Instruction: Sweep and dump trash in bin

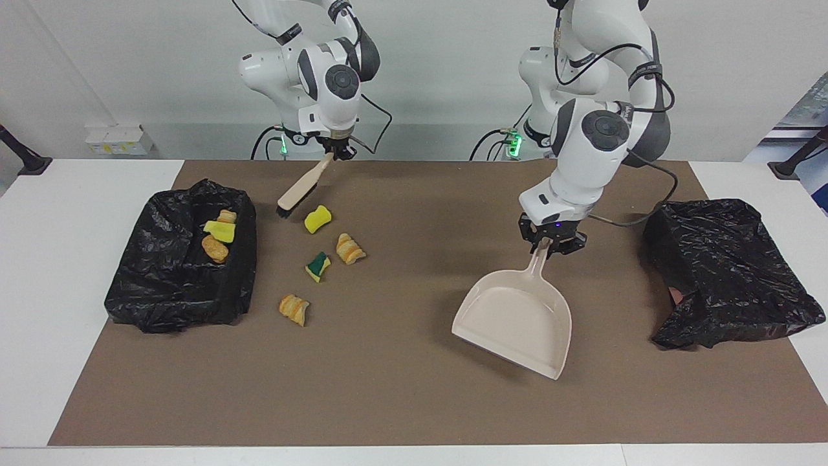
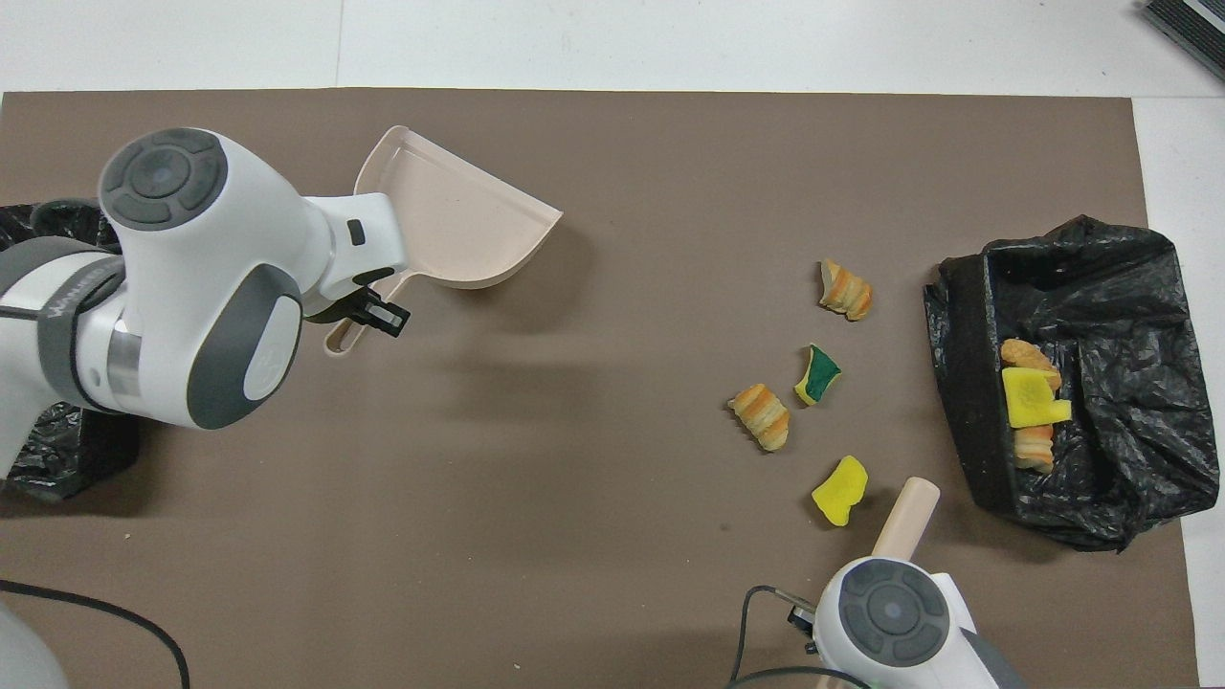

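Note:
Several bits of trash lie loose on the brown mat beside the bin: a yellow sponge (image 1: 317,219) (image 2: 840,490), two pastry lumps (image 1: 350,248) (image 1: 294,309) and a green-and-yellow sponge (image 1: 317,266). More trash (image 1: 218,234) lies in the black-lined bin (image 1: 171,285) (image 2: 1101,287). My right gripper (image 1: 336,153) is shut on the handle of a brush (image 1: 303,186) (image 2: 904,517), whose bristle end hangs low between the bin and the yellow sponge. My left gripper (image 1: 550,244) (image 2: 362,314) is shut on the handle of the beige dustpan (image 1: 517,320) (image 2: 450,225), which is tilted over the mat.
A second black bag-covered container (image 1: 731,272) (image 2: 57,287) stands at the left arm's end of the table, close to the dustpan. The brown mat (image 1: 388,388) covers most of the white table.

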Robot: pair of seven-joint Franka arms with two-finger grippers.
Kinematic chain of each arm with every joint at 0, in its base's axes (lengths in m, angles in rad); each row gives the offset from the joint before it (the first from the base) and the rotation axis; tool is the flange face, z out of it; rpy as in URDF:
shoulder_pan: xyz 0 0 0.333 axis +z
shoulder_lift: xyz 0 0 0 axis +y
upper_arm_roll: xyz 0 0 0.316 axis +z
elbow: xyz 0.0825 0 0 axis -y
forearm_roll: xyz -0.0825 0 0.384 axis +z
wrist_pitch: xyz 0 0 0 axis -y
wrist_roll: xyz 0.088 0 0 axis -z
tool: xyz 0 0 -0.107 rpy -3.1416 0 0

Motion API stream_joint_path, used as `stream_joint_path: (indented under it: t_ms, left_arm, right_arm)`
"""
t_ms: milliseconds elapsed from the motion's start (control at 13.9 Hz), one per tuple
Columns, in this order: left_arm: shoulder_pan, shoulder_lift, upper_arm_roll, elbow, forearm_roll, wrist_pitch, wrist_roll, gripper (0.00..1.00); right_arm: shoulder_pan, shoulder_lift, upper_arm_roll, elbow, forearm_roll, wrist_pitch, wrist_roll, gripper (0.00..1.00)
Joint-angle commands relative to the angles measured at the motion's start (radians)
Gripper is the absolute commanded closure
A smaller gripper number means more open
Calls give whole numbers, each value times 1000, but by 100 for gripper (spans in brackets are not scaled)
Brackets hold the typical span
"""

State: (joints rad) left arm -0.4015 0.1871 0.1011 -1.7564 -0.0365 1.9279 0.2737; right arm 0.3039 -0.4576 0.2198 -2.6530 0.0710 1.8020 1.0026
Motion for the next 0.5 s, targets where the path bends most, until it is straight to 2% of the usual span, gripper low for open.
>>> stream_joint_path:
  t_ms: [0,216,432]
  left_arm:
    - [44,-17,-8,-3,-3,-32,59,100]
    - [99,-17,-9,-3,-8,-55,258,100]
    - [116,-17,-8,-9,-6,-61,462,100]
  right_arm:
    - [-45,37,13,-22,36,101,-71,100]
    - [-48,111,13,-10,39,198,-117,100]
    - [-95,215,12,103,39,223,-186,100]
